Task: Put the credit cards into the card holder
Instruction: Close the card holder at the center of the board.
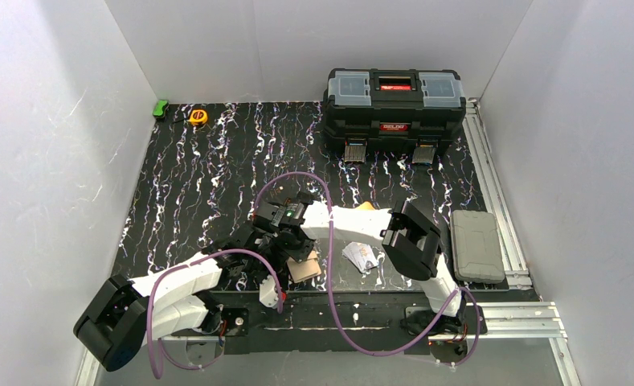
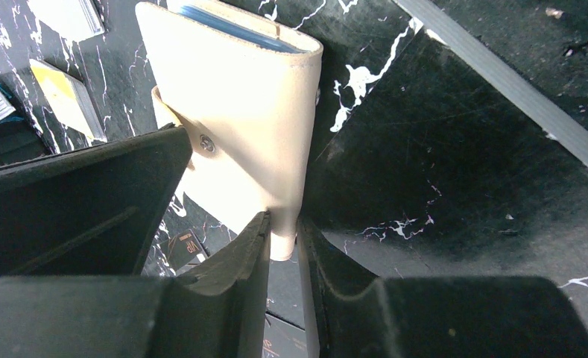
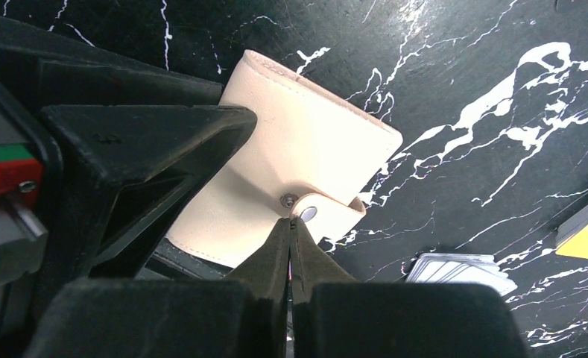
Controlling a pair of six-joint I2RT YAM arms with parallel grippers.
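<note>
Holding the small cream-beige leather-like folding card holder (image 2: 238, 112) up off the black white-veined desk (image 3: 462, 74), the left tool (image 2: 283, 239) has its jaws clamped on the holder's lower edge, mouth end pointing away from the wrist cam. The right tool (image 3: 292, 224) is fully closed, tips meeting right at the holder's rounded snap tab (image 3: 335, 212). Can't tell if the tab's edge is actually nipped btwn them.

A thin light blue card (image 2: 231, 22) shows as an edge inside the holder's mouth, so prob. one card is in. The orange-yellow plastic card (image 2: 63, 97) and the fanned stack of silver-white cards lie flat on the desk near the holder, apart from each other.

Step in hand, as I read it: working the tab/flap w/ the right tool while the left steadies.

Next move calls for the left grip staying firm, then the right tool letting go of the tab area, picking a desk card by its edge and lining it up square w/ the narrow mouth. Flat cards will be awkward to lift.
</note>
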